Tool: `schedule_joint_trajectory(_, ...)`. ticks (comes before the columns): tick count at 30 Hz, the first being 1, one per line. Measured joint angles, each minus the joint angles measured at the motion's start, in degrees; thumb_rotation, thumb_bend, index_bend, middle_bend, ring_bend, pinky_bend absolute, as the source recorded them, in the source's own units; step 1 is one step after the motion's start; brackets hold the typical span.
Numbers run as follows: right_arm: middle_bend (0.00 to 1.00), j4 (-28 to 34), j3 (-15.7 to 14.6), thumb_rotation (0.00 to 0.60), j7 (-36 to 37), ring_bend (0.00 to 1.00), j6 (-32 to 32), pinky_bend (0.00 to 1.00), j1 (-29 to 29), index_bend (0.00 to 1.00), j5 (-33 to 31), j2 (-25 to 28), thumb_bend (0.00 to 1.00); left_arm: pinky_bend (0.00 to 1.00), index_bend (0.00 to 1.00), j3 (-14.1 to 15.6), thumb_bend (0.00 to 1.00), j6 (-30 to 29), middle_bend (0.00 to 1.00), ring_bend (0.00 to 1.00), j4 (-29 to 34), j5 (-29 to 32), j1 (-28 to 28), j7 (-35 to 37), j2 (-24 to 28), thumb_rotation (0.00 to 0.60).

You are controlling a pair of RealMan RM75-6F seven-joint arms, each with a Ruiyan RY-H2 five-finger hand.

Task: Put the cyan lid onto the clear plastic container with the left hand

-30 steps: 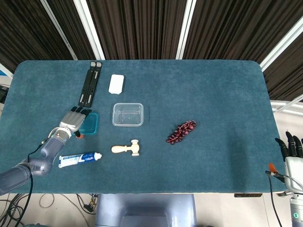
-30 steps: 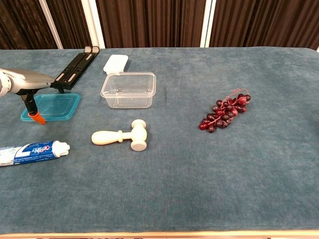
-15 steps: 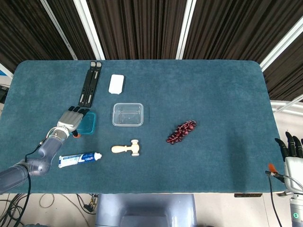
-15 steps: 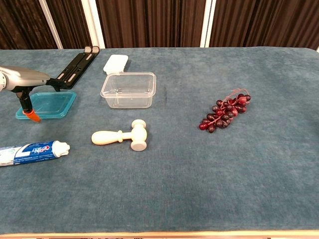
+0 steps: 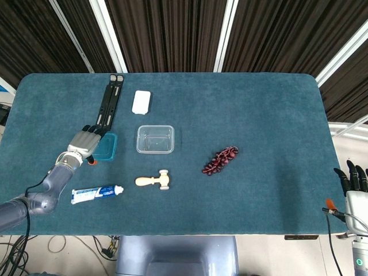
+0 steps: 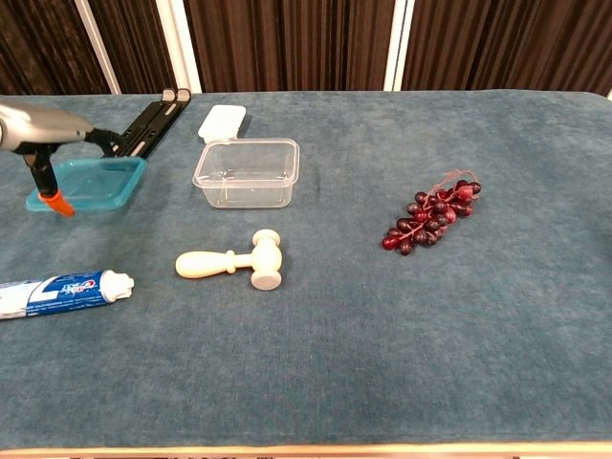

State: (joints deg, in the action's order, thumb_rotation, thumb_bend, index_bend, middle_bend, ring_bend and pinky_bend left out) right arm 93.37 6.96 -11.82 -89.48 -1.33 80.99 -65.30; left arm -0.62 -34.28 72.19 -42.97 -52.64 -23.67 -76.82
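Your left hand (image 5: 82, 143) grips the cyan lid (image 6: 88, 183), raised off the table (image 6: 382, 325), left of the clear plastic container (image 6: 247, 172); your right hand (image 5: 353, 179) hangs beyond the table's edge, fingers straight and holding nothing.

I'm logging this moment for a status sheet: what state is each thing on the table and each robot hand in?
cyan lid: held by the left robot hand, tilted, off the container
clear plastic container: upright, uncovered, nothing inside
left robot hand: grips the cyan lid
right robot hand: beside the table, holding nothing
toothpaste tube: lying flat, capped
wooden mallet: lying on its side
grapes: lying in one bunch
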Motion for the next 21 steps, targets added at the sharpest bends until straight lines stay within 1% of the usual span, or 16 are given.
schedule_joint_trajectory(4, 0.04, 0.0, 0.0, 0.600, -0.1, 0.03, -0.1, 0.00, 0.0, 0.18, 0.0, 0.0, 0.29, 0.05, 0.00, -0.3, 0.33, -0.8, 0.35, 0.00, 3.0, 2.2, -1.4, -1.4, 2.0, 0.600)
schedule_joint_trajectory(10, 0.04, 0.1, 0.1, 0.600, 0.0, 0.03, -0.2, 0.00, 0.1, 0.18, 0.0, 0.0, 0.29, 0.05, 0.00, -1.2, 0.33, -1.5, 0.35, 0.00, 7.4, 7.4, -5.0, -3.7, 4.5, 0.600)
schedule_joint_trajectory(16, 0.04, 0.1, 0.1, 0.600, 0.1, 0.03, -0.2, 0.00, 0.1, 0.18, -0.1, -0.1, 0.29, 0.05, 0.00, -1.8, 0.33, -1.7, 0.35, 0.00, 9.8, 15.1, -10.0, -6.5, 5.1, 0.600)
schedule_joint_trajectory(21, 0.04, 0.2, 0.2, 0.600, 0.4, 0.03, -0.1, 0.00, 0.1, 0.18, -0.4, 0.0, 0.29, 0.05, 0.00, -1.7, 0.33, -2.8, 0.35, 0.00, 11.1, 22.2, -15.3, -9.8, 4.7, 0.600)
